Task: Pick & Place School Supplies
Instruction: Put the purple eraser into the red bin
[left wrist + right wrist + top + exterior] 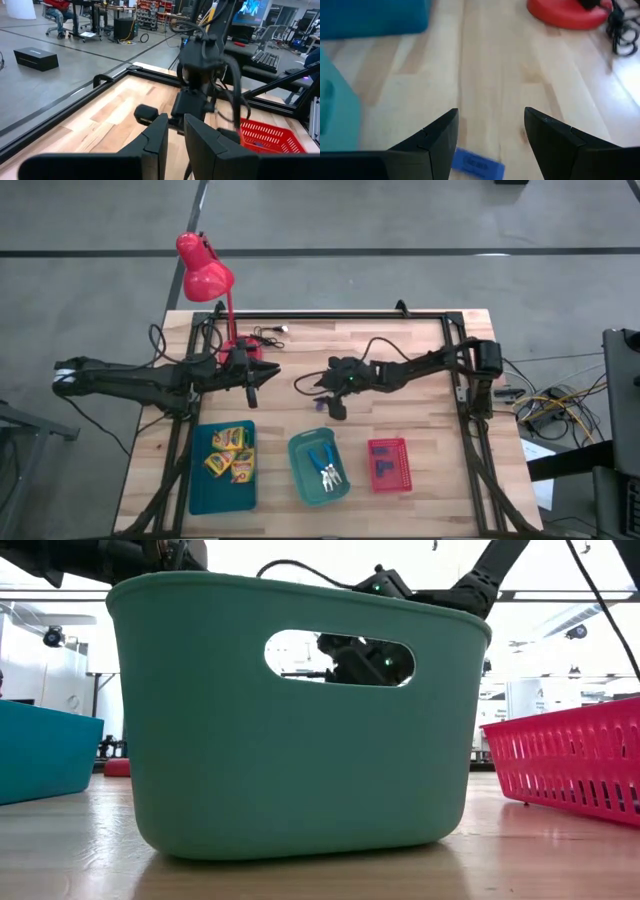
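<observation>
My right gripper (pixel 335 406) (pixel 490 135) is open and hovers over the table's middle, just beyond the green tray. A small purple-blue block (pixel 477 164) lies flat on the wood between its fingers, which stand apart from it. My left gripper (pixel 254 380) (pixel 176 135) waits beside the red lamp's base with only a narrow slit between its fingers and holds nothing. Yellow-green crayon boxes (pixel 229 452) lie in the blue tray. Blue-handled pliers (pixel 324 467) lie in the green tray. Purple blocks (pixel 383 465) lie in the red tray.
Three trays line the near edge: blue (pixel 200 490), green (pixel 300 480) and red (pixel 402 448). The red desk lamp (pixel 203 268) and its base (pixel 567 12) stand at the far left with cables. A black frame borders the table. In the low view the green tray (pixel 300 740) blocks most of the scene.
</observation>
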### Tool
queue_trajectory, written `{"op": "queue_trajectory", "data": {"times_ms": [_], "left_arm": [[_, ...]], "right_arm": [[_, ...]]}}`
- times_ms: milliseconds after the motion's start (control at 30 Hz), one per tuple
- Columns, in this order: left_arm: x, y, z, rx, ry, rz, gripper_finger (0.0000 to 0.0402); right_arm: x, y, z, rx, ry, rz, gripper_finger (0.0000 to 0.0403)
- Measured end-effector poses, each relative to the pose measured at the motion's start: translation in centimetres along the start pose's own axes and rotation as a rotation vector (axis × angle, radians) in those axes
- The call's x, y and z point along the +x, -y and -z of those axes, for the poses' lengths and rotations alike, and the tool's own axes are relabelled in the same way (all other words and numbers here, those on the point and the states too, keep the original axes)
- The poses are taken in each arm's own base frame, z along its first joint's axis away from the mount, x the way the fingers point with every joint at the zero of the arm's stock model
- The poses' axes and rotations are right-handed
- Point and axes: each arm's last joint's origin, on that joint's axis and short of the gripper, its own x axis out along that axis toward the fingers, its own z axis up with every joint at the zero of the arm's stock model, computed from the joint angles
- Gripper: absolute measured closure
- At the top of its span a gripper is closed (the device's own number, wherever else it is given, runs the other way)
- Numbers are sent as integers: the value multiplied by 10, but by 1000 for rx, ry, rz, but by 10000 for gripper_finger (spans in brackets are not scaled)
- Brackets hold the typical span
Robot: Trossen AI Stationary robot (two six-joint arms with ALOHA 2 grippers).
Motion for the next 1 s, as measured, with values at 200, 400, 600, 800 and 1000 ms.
{"op": "queue_trajectory", "data": {"times_ms": [200, 400, 600, 800, 1000], "left_arm": [[0, 0, 0, 0, -1, 0, 335], [0, 0, 0, 1, -2, 0, 335], [0, 0, 1, 2, -7, -1, 335], [0, 0, 2, 5, -20, -4, 335], [0, 0, 2, 6, -22, -4, 335]], "right_arm": [[14, -2, 17, 52, -60, 24, 184], [28, -7, 32, 73, -86, 0, 184], [36, -6, 40, 79, -114, 2, 184], [38, -7, 44, 75, -152, 2, 184], [32, -7, 44, 50, -209, -2, 184]]}}
